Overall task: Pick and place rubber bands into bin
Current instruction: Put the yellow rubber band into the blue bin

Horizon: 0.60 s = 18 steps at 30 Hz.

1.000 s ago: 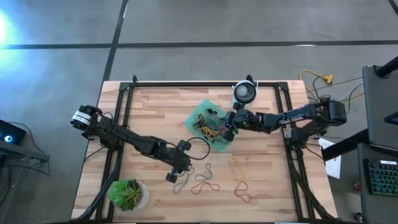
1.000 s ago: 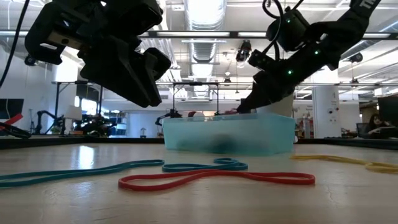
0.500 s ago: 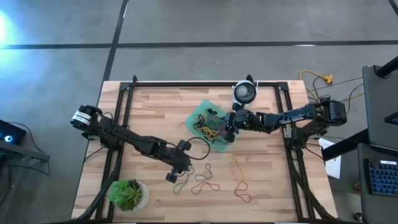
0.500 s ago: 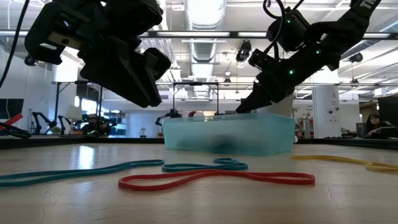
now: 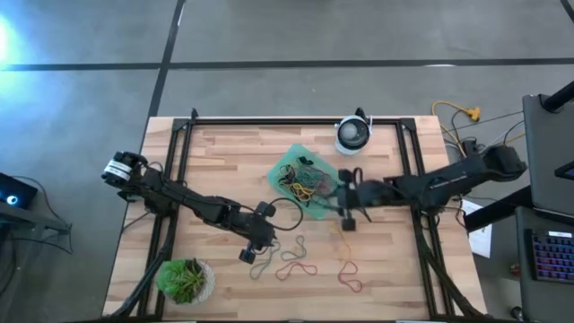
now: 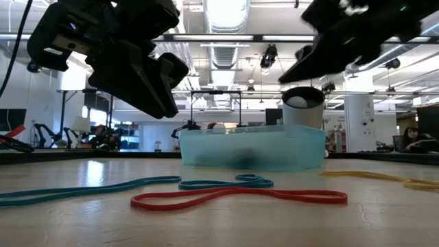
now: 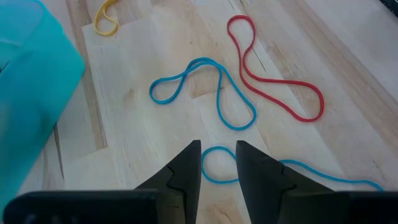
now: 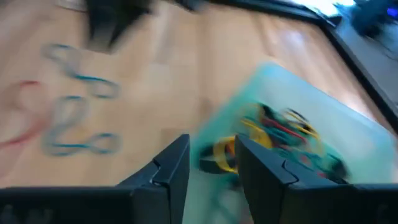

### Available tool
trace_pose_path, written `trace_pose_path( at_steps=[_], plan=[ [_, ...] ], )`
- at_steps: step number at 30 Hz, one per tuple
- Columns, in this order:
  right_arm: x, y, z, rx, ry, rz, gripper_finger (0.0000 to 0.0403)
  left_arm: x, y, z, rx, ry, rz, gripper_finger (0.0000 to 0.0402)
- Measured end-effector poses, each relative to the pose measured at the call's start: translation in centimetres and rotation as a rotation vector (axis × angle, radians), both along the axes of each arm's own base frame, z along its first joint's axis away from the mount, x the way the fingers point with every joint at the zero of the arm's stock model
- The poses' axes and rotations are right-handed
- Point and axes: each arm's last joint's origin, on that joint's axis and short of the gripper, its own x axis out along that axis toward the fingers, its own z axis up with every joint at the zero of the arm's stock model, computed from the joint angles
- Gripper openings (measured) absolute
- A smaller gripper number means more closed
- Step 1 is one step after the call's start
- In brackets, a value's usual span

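Between the right gripper's (image 8: pixel 212 163) two dark fingers (image 8: pixel 169 163) a gap stood open with nothing held in it, and just beyond the tips lay the near edge of the bin (image 8: pixel 323 118), a mint-green tray with a tangle of yellow, red and green rubber bands (image 8: pixel 283 134) heaped inside. From above, that right gripper (image 5: pixel 345 199) hung just beside the bin (image 5: pixel 289 164) on the side away from the left arm, its arm blurred. Farther out from it, on the bare wood, lay a yellow band (image 5: pixel 341 238) and a red band (image 5: pixel 350 276). The left gripper (image 7: pixel 217 163) hovered low over the table with its jaws only narrowly parted and empty; a blue band (image 7: pixel 208 92) lay directly ahead of the tips, a red loop (image 7: pixel 273 78) beside it, and a small yellow band (image 7: pixel 107 17) farther off. Beyond the bin stood a round white-and-black device (image 5: pixel 353 135); a potted plant (image 5: pixel 186 280) sat near the table's corner behind the left gripper (image 5: pixel 254 248).
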Motion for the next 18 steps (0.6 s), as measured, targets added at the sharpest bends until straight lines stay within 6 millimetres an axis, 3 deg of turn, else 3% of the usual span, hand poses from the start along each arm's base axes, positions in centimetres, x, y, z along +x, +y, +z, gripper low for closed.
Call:
trace_pose_path(
  at_steps=[5, 10, 18],
  plan=[
    [-1.1, 4.0, 0.3, 0.024, -0.006, 0.157, 0.0118, 0.0, 0.0, -0.1, -0.017, 0.007, 0.017, 0.0085],
    [-1.7, 6.6, -0.6, 0.071, 0.035, 0.230, 0.0120, 0.2, -0.1, -1.1, -0.023, 0.048, 0.027, 0.0085],
    [-2.0, 9.7, -4.1, 0.147, 0.177, 0.241, 0.0112, 0.5, -0.1, -2.5, -0.015, 0.087, 0.034, 0.0085]
  ],
)
